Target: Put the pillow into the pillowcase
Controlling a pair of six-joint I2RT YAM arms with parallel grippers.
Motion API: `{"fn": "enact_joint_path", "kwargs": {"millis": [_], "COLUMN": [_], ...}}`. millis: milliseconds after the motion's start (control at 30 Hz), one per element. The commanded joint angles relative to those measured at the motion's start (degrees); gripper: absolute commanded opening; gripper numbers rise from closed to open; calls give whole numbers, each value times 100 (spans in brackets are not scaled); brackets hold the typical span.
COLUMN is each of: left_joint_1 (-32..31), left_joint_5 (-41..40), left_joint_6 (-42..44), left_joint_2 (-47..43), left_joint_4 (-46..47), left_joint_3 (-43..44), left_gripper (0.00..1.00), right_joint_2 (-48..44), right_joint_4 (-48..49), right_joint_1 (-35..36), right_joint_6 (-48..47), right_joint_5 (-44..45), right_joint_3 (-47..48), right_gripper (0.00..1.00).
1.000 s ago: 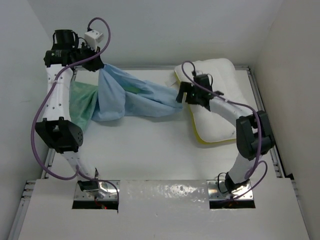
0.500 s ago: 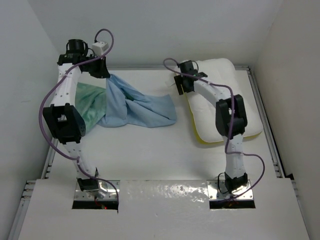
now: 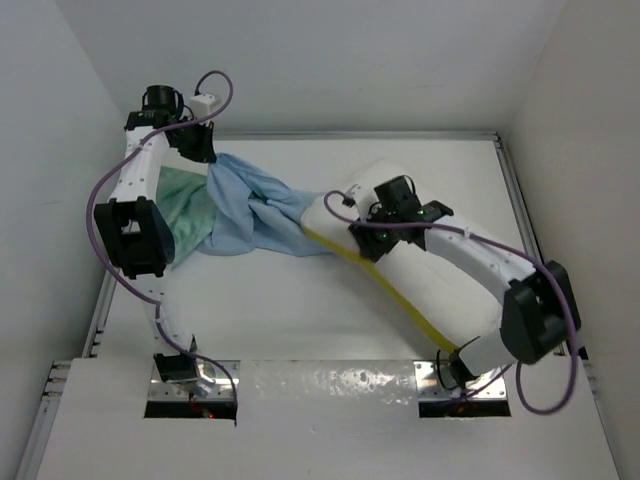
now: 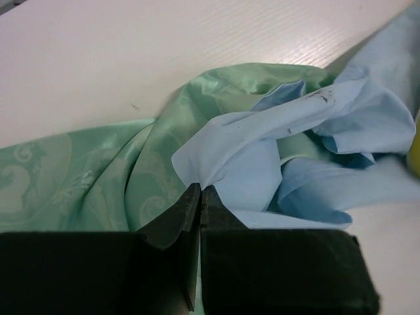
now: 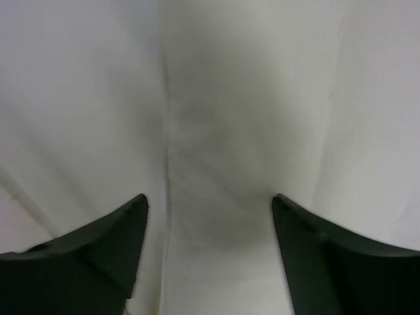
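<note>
We list the pillow (image 3: pixel 425 285): light, puffy, yielding, lying aslant from the centre of the table (image 3: pixel 300 310) toward its near right corner, right jaws open over its far end. We list the pillowcase (image 3: pixel 250 205): limp, probably slippery, heaped by the far left corner, left jaws shut on its edge, likely the best hold.

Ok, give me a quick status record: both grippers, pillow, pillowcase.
left gripper: shut on an edge of the crumpled light blue and sea-green fabric pillowcase
right gripper: open over the puffy white quilted pillow, no fabric in its grip
pillow: lying diagonally on white table, its far end touching pillowcase
insertion: not yet inside, as far as visible
</note>
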Motion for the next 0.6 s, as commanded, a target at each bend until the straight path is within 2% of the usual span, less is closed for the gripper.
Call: {"fn": "enact_joint_path", "kwargs": {"millis": [0,67,100,133,200,267,300,333,367,400,433,467,500,533,567], "left_joint_1": [-57,-66,-57,-57,-57,-66,-92,-109,-153,-258,-337,-443,-626,-837,-1065], "left_joint_5": [-279,-253,-218,-130,-68,-24,-7,-6,-24,-76,-103,-138,-356,-488,-768], "left_joint_6": [509,606,737,826,1088,1239,1414,1476,1590,1635,1696,1897,1960,2012,2187], "left_joint_2": [-79,-88,-88,-79,-88,-70,-79,-79,-96,-105,-105,-105,-105,-96,-79], "left_joint_4": [-159,-317,-387,-553,-712,-914,-1028,-1055,-1073,-1030,-1003,-985,-837,-723,-495], "left_joint_3": [213,195,187,186,178,204,248,257,318,362,397,476,477,450,346], "left_gripper": [0,0,0,0,2,17,31,40,48,63,69,76,85,88,93], "right_joint_2": [-335,-230,-247,-282,-317,-29,538,901,1287,2057,2447,2817,3160,3729,4091], "right_joint_4": [-1116,-1631,-1529,-1258,268,1515,1653,1602,1253,1032,621,434,310,274,326], "right_joint_1": [363,337,267,197,-266,-620,-848,-902,-911,-920,-929,-955,-973,-1016,-1113], "right_joint_6": [-401,-391,-347,-190,326,941,1397,1463,1464,1429,1385,1332,1340,1367,1558], "right_joint_5": [-2587,-2653,-2278,-2022,-1661,-1580,-1345,-1212,-1011,-608,-491,-386,-263,-279,-375], "right_joint_3": [260,754,1078,1151,1039,1081,1482,1842,2707,3151,3625,4526,4927,5479,5641], "right_gripper": [84,91,99,99,99,99,99,99,99,99,99,99,99,99,99]}}
